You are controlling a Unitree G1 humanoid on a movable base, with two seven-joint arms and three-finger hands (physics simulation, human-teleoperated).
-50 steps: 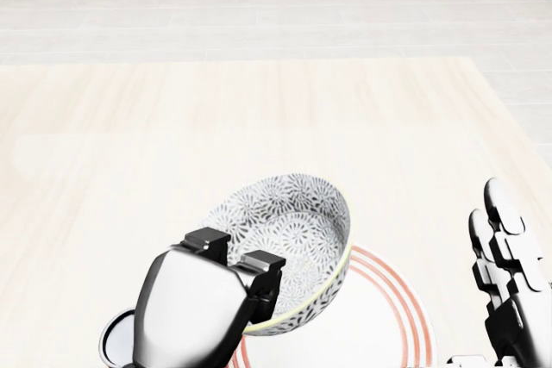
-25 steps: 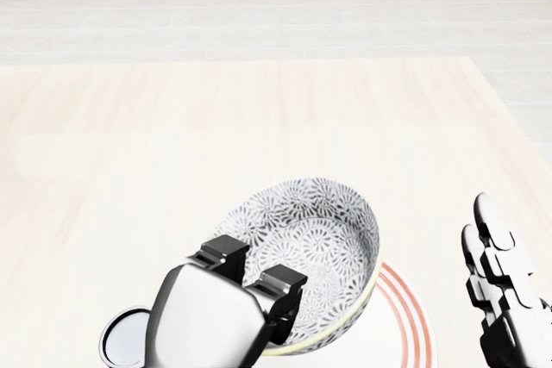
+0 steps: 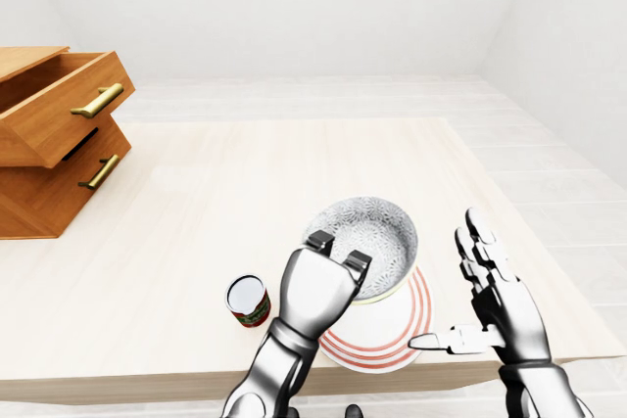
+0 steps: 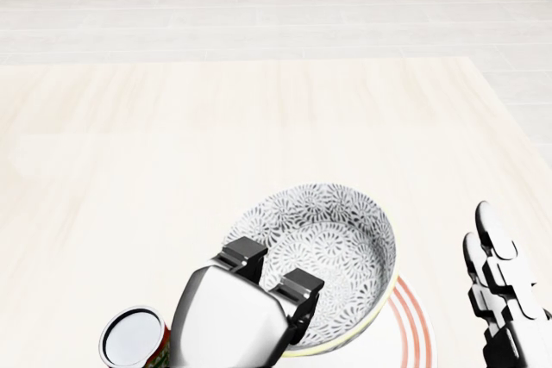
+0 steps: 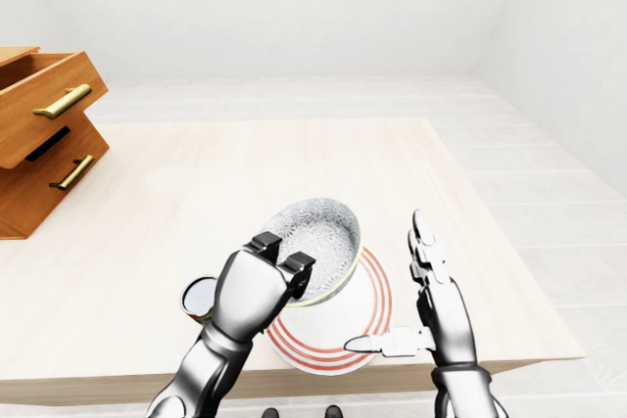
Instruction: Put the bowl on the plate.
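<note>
Wooden drawer unit sits at the table's left edge, upper drawer pulled out, brass handles showing; only the two eye views take it in, the head view is cropped too tight. Small can, white top and red-green label, stands near the table's near edge, just left of the left forearm; the head view shows only its top at the bottom edge. Left hand rises from the bottom of the view, back of the palm toward the camera, fingers clamped over the near rim of the bowl, gripping it. Bowl is grey-patterned inside and out with a pale yellowish rim, tilted, its mouth turned toward the camera; it is held over the left part of the plate. Whether its base touches the plate cannot be told. Plate is white with red rings, lying at the table's near edge toward the right corner; the eye views show most of it, the head view only a strip of rings at lower right. Right hand stands upright just right of the plate, fingers spread and released, thumb pointing left toward the plate rim, holding nothing.
</note>
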